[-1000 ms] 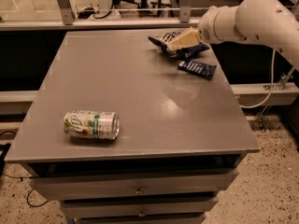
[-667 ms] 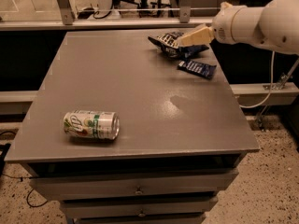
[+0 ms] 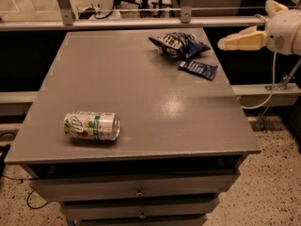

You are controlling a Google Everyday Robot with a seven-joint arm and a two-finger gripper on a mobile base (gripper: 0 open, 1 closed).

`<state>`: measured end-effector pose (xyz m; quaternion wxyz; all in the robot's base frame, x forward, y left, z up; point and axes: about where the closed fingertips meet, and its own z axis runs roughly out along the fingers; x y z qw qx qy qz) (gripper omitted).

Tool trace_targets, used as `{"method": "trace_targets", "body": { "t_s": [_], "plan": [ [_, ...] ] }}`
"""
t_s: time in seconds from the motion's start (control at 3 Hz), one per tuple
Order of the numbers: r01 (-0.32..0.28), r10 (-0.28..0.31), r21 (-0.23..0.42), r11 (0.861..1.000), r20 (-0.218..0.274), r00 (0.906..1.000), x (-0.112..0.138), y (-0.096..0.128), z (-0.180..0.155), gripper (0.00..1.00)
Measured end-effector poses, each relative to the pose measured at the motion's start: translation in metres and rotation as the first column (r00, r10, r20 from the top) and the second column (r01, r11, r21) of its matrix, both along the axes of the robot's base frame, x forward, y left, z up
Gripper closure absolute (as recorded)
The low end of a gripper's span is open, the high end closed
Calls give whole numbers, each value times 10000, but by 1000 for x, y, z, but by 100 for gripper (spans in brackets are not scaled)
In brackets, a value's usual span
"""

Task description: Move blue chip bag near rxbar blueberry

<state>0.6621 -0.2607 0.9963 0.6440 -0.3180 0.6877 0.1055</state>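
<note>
The blue chip bag (image 3: 178, 44), navy foil with white lettering, lies at the far right of the grey table (image 3: 141, 93). The rxbar blueberry (image 3: 198, 69), a small flat dark-blue wrapper, lies just in front and to the right of the bag, almost touching it. My gripper (image 3: 225, 42), with tan tips on a white arm, hangs in the air off the table's right edge. It is to the right of the bag, apart from it, and holds nothing.
A green and white soda can (image 3: 92, 125) lies on its side near the front left of the table. Drawers (image 3: 138, 191) sit below the tabletop. A metal rail (image 3: 141, 22) runs behind the table.
My gripper was over the chip bag; it has pulled back to the right, off the table's edge. The bag and the bar stay where they were.
</note>
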Motion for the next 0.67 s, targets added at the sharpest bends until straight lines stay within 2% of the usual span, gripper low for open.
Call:
{"method": "trace_targets", "body": {
  "t_s": [0.33, 0.67],
  "plan": [
    [-654, 653, 54, 9978, 187, 9977, -37, -19, 10, 0],
    [-873, 873, 7, 9962, 80, 9961, -40, -13, 7, 0]
  ]
}}
